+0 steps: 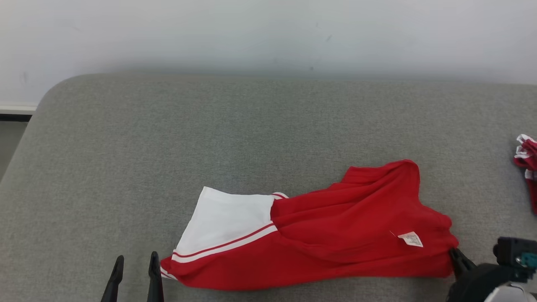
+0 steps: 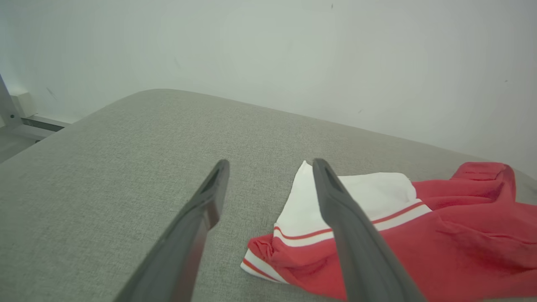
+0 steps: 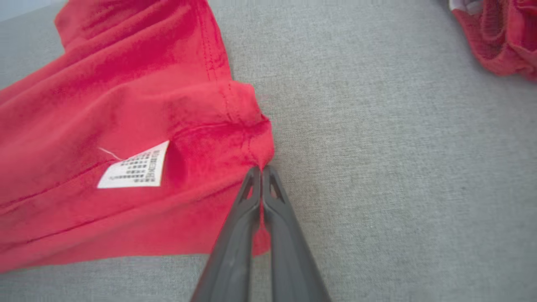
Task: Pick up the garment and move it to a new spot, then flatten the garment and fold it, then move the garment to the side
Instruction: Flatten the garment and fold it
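Observation:
A red garment (image 1: 335, 235) with a white panel and red-and-white stripes lies crumpled on the grey padded surface (image 1: 235, 134), its white care label (image 1: 411, 239) facing up. My right gripper (image 1: 455, 253) is shut on the garment's right corner; in the right wrist view the closed fingertips (image 3: 261, 171) pinch the red hem (image 3: 251, 138). My left gripper (image 1: 136, 262) stands open just left of the striped corner (image 1: 170, 268), not touching it. In the left wrist view its fingers (image 2: 327, 188) spread wide, the right one crossing over the white panel (image 2: 369, 193).
Another red-and-white cloth (image 1: 527, 161) lies at the far right edge, also in the right wrist view as a red bundle (image 3: 499, 33). A pale wall (image 1: 268, 33) rises behind the surface. The surface's rounded left corner (image 1: 54, 90) drops to the floor.

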